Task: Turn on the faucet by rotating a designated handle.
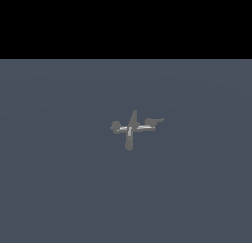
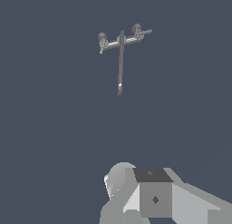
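The faucet [image 1: 130, 130] is a tiny grey cross-shaped fixture on the dark blue-grey floor, with a pale crossbar and a short spout pointing toward the camera. Its handle [image 1: 155, 121] is the lever with the thin tapering tip at the exterior view's right end of the crossbar. In the wrist view the faucet [image 2: 120, 60] lies well ahead, its long spout pointing back at me, and the handle [image 2: 144, 32] sticks out from one crossbar end. My gripper [image 2: 136, 187] shows only as white and grey blocks at the frame edge, far from the faucet, holding nothing. It does not show in the exterior view.
A stubby rounded grey lobe [image 1: 115, 125] sits on the other end of the crossbar [image 2: 118, 43]. The flat floor [image 1: 59, 178] spreads all around the faucet, and a black band fills the upper part of the exterior view.
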Controlling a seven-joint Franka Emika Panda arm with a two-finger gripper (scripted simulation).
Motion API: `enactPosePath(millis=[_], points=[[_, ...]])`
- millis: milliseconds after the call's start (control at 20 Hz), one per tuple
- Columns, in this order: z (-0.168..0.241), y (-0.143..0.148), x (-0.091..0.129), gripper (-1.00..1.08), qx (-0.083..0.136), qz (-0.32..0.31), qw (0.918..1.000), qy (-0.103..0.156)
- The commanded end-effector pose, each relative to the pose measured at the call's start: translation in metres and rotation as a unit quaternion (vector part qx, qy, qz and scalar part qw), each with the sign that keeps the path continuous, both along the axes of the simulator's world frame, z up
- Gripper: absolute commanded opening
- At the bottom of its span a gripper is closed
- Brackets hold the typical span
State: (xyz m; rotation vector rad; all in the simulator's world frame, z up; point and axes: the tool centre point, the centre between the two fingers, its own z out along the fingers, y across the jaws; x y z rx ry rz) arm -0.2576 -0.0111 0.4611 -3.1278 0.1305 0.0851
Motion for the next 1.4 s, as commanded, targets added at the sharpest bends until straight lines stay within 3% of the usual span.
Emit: enactPosePath(millis=[0,650,1000,1350], points=[[0.000,0.000,0.000,-1.00,0.000,0.000,1.0000,0.000],[-0.030,0.011,0.026,-1.00,-0.001,-0.051,0.9987,-0.001],[-0.070,0.020,0.061,-1.00,-0.003,-0.118,0.9931,-0.003],[-0.118,0.025,0.106,-1.00,-0.005,-0.198,0.9803,-0.005]])
